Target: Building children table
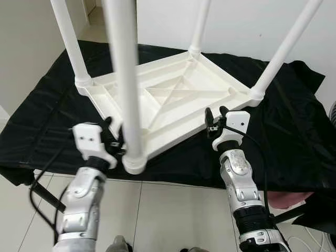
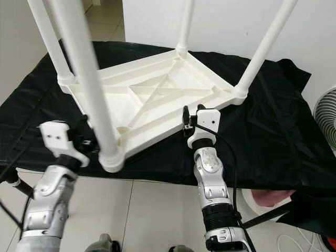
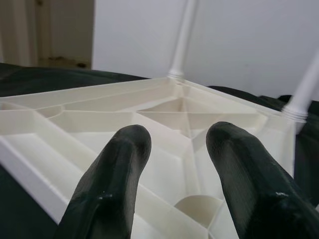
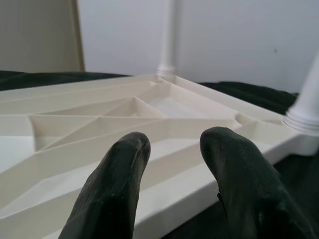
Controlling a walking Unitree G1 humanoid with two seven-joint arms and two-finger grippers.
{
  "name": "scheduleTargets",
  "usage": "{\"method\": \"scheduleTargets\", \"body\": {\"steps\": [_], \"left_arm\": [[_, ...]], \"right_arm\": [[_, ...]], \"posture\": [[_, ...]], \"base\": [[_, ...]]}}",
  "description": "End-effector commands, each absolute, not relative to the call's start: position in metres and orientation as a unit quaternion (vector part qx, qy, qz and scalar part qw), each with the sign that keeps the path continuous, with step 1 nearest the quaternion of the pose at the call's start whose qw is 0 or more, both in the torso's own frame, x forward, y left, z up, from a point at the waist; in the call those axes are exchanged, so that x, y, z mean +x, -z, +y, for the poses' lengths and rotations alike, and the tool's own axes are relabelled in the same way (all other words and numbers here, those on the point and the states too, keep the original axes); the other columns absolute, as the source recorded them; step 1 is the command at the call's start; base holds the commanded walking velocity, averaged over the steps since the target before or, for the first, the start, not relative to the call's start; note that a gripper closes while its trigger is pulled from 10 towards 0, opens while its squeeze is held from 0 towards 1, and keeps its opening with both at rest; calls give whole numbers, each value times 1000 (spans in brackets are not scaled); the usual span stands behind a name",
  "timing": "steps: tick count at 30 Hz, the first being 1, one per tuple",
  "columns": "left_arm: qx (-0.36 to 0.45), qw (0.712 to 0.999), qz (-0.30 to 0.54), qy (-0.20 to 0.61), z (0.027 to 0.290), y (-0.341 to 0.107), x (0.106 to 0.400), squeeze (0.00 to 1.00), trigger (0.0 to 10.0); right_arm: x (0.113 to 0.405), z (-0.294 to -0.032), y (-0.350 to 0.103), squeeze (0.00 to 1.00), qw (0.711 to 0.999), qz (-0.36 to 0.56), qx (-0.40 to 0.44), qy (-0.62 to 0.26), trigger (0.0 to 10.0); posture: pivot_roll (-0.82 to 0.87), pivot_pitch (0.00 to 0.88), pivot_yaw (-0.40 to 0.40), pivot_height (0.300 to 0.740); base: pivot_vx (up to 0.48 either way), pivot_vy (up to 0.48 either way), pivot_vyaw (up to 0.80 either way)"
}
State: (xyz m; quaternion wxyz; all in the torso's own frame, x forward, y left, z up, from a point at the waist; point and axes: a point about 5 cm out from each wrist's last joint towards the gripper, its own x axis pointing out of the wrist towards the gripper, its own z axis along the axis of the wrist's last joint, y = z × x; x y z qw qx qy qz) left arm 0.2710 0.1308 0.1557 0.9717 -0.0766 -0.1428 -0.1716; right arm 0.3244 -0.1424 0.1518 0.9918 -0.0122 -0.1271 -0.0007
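A white plastic children's table (image 1: 173, 100) lies upside down on a black cloth (image 1: 294, 131), its ribbed underside facing up. All its legs stand upright in the corners; the nearest leg (image 1: 126, 79) rises at the front corner, which lies just within the cloth's edge. My left gripper (image 1: 114, 137) is open just left of that front corner, its fingers (image 3: 114, 189) reaching over the table's rim. My right gripper (image 1: 216, 119) is open at the front right edge, between the near leg and the right leg (image 1: 286, 47). Its fingers (image 4: 119, 189) hover over the rim, holding nothing.
The cloth covers a low surface ahead of me. Tiled floor (image 1: 168, 215) lies under my arms. A white fan (image 2: 326, 113) stands at the far right and a pink object (image 1: 286, 199) sits low on the right. A doorway opens at the back left.
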Motion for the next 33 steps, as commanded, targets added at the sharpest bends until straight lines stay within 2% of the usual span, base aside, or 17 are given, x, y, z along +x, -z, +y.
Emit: {"method": "scheduleTargets", "body": {"steps": [1, 10, 15, 21, 27, 32, 33], "left_arm": [[-67, 943, -149, 291, 105, -161, 265, 0, 10000], [-75, 919, -153, 356, 77, -172, 258, 0, 10000], [-89, 914, -169, 358, 67, -186, 258, 0, 10000], [-87, 911, -177, 362, 60, -195, 256, 0, 10000], [-78, 915, -176, 354, 63, -192, 256, 0, 10000], [-40, 922, -148, 354, 76, -176, 260, 0, 10000], [-33, 923, -142, 356, 80, -173, 261, 0, 10000]], "right_arm": [[330, -151, -147, 0, 994, -103, -15, 35, 10000], [342, -161, -149, 0, 993, -88, -34, 67, 10000], [341, -165, -150, 0, 992, -93, -37, 78, 10000], [334, -156, -154, 0, 992, -120, -24, 10, 10000], [326, -162, -153, 0, 992, -127, -15, -16, 10000], [310, -172, -154, 0, 989, -126, 2, -80, 10000], [306, -175, -154, 690, 988, -124, 3, -94, 10000]], "posture": [[31, 69, 0, 740], [31, 87, 11, 740], [19, 85, 19, 740], [15, 84, 23, 740], [15, 85, 18, 740], [-5, 85, 24, 740], [-10, 86, 26, 740]], "base": [[0, 0, 0], [0, 0, 0], [0, 0, 0], [0, 0, 0], [0, 0, 0], [0, 0, 0], [0, 0, 0]]}}
